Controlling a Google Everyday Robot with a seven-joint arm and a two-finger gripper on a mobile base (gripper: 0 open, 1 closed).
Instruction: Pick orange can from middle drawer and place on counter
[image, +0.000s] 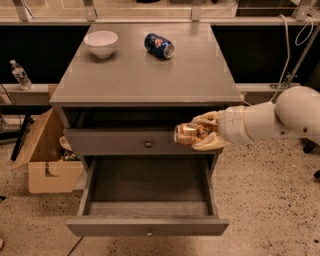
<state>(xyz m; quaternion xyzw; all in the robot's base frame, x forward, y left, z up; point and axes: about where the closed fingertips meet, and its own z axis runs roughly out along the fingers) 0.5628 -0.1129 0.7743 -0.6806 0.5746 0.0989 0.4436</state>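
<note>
The lower drawer (147, 226) stood pulled far out, nearest to the camera. Above it, the hand (202, 134) was at the right side, and its two fingers were closed around the orange can (186, 134). The can was held sideways in the air, its shiny end to the left, before the right part of the shut upper drawer (120, 142) and just under the edge of the bench (145, 75). A cardboard box (45, 160) sat on the floor at the left. Farther back on the bench, a white bowl (101, 43) stood left and a blue can (159, 45) lay near it.
</note>
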